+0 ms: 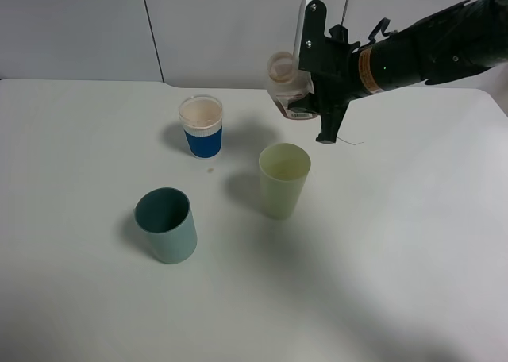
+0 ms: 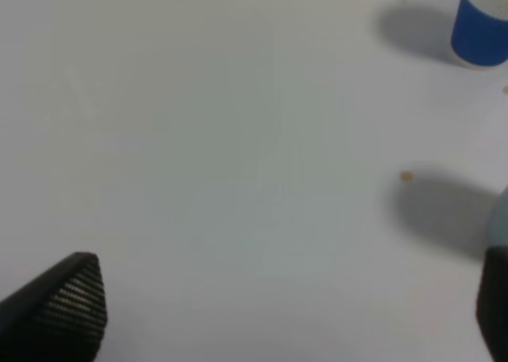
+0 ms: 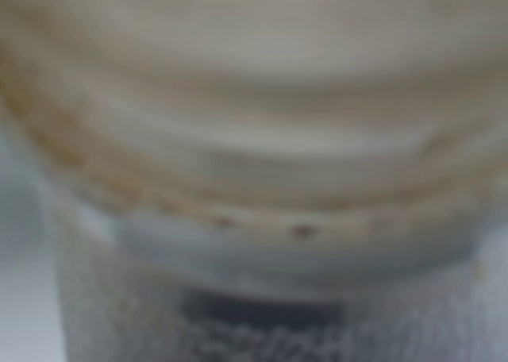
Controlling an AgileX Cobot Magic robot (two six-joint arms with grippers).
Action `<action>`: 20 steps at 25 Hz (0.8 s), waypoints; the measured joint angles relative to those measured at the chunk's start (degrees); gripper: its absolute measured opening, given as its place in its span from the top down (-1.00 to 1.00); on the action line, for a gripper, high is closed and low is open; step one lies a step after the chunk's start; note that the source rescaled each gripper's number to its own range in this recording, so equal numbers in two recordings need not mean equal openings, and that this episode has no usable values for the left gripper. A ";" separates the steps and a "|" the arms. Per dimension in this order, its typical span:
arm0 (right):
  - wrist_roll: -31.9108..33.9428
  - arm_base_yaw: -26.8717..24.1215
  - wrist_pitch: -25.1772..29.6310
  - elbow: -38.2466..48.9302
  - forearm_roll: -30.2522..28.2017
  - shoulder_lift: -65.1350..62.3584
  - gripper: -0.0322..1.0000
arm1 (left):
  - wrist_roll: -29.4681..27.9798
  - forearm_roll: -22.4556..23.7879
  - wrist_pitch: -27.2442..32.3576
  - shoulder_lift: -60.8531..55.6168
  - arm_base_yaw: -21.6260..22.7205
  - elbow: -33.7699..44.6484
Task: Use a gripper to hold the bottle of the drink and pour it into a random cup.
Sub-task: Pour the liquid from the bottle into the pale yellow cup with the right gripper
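Tilted bottle (image 1: 283,78) in gripper (image 1: 308,88), clear of cup (image 1: 283,181)

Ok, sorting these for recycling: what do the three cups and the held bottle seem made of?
Blue-and-white cup: likely paper, matte, printed blue band. Yellow-green tumbler and teal tumbler: probably plastic, smooth, evenly coloured walls. Drink bottle: translucent whitish plastic, it seems; brown drink shows through.

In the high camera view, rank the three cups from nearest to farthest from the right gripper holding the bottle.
1. The pale yellow-green cup, just in front of the right gripper, near the table's middle.
2. The blue-and-white paper cup, off to the gripper's left in the view.
3. The teal tumbler, front left, plainly farthest.
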 joint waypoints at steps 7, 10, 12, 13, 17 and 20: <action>1.82 0.00 0.26 0.00 0.00 0.00 0.93 | 0.00 0.00 0.00 0.00 0.00 0.00; -0.69 0.00 0.35 0.00 0.00 0.00 0.93 | 0.00 0.00 0.00 0.00 0.00 0.00; -3.42 0.00 0.88 0.00 0.00 0.00 0.93 | 0.00 0.00 0.00 0.00 0.00 0.00; -4.91 0.00 1.40 0.00 -0.01 0.00 0.93 | 0.00 0.00 0.00 0.00 0.00 0.00; -9.47 0.00 2.16 0.00 -0.16 0.00 0.93 | 0.00 0.00 0.00 0.00 0.00 0.00; -12.55 0.00 3.14 0.00 -0.16 0.00 0.93 | 0.00 0.00 0.00 0.00 0.00 0.00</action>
